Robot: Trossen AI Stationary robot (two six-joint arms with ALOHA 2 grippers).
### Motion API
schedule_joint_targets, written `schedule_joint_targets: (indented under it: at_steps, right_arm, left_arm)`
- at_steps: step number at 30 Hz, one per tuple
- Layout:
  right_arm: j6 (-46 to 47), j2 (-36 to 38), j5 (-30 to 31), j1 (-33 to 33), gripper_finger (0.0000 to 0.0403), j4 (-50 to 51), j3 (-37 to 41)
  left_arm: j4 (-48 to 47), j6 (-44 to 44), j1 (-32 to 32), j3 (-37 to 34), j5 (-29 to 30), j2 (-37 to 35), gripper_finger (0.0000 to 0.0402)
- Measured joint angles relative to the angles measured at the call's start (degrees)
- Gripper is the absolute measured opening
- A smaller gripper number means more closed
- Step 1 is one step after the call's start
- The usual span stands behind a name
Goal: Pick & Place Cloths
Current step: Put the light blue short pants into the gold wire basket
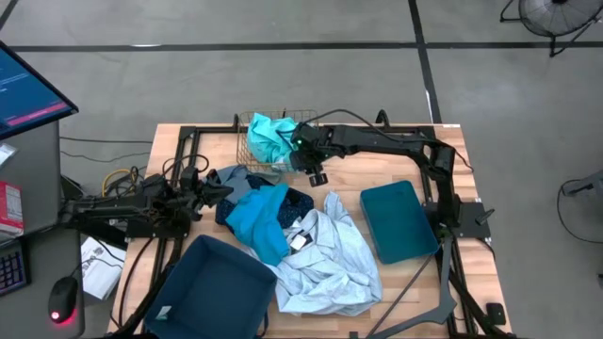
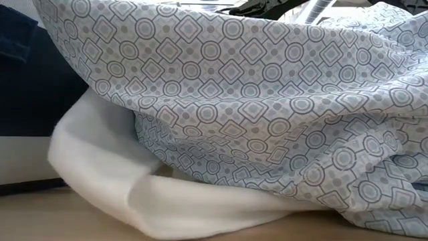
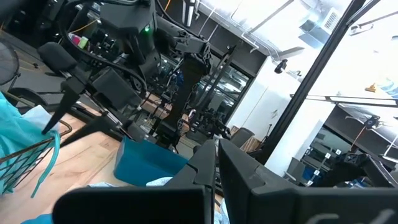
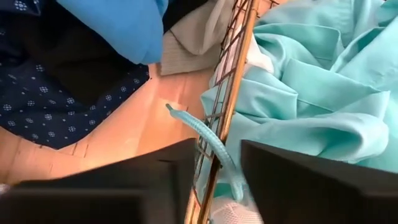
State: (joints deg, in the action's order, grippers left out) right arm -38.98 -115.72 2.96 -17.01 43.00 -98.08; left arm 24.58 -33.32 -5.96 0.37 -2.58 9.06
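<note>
A turquoise cloth (image 1: 271, 137) lies crumpled in the gold wire basket (image 1: 247, 149) at the far middle of the table (image 1: 391, 168). Its fabric is smooth and folded into soft ridges, and a thin cord of the same colour hangs out through the wires toward the bare wood. The right gripper (image 1: 314, 162) sits just beside the basket's near edge. Its two flat dark fingers (image 4: 311, 180) stand apart, one on each side of the wire rim, with nothing clamped between them.

The remaining cloths form a loose heap in the middle of the table. A bright blue cloth (image 1: 256, 218) stretches long from the far side toward the near side, over a navy dotted cloth (image 1: 300, 201). A pale grey-blue cloth (image 1: 330, 259) printed with diamonds and circles spreads widest, toward the near edge. A grey cloth (image 1: 236, 175) lies near the basket.

The left gripper (image 1: 209, 191) rests at the heap's left side, its fingers pressed together and empty. Two rigid plastic bins lie flat: a teal one (image 1: 399, 221) right of the heap, a dark blue one (image 1: 209, 287) at the near left.
</note>
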Motion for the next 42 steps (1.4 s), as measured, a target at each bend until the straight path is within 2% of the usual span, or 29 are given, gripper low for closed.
schedule_joint_targets:
  at_steps: [4,6,14,19,25,33,42]
  right_arm:
    - [0.19,0.02,-0.1,-0.27,0.0028,0.09,0.0]
    - [0.54,0.02,-0.13,-0.38,0.0011,0.09,0.0]
    - [1.16,0.02,-0.37,-0.41,0.0023,0.22,0.0]
    - [2.48,0.02,-2.73,-0.52,0.0022,0.26,-0.04]
    - [5.22,0.02,-7.77,-1.93,0.0033,0.37,-0.04]
    - [10.52,0.02,-17.12,-5.13,0.0014,0.44,-0.04]
    - [16.04,0.02,-25.91,-7.69,0.0027,0.42,-0.04]
  left_arm:
    - [0.0,0.02,0.0,0.01,-0.01,0.0,0.0004]
    - [0.0,0.0,0.0,0.01,-0.04,0.0,0.0004]
    - [0.0,0.02,0.0,-0.01,-0.19,0.0,0.0004]
    - [0.0,0.01,0.0,0.01,-0.17,0.0,0.0004]
    - [0.0,0.01,0.0,0.0,-0.12,0.0,0.0004]
    - [0.0,0.0,0.0,0.01,0.07,0.0,0.0004]
    - [0.0,0.02,0.0,0.01,0.04,0.0,0.0004]
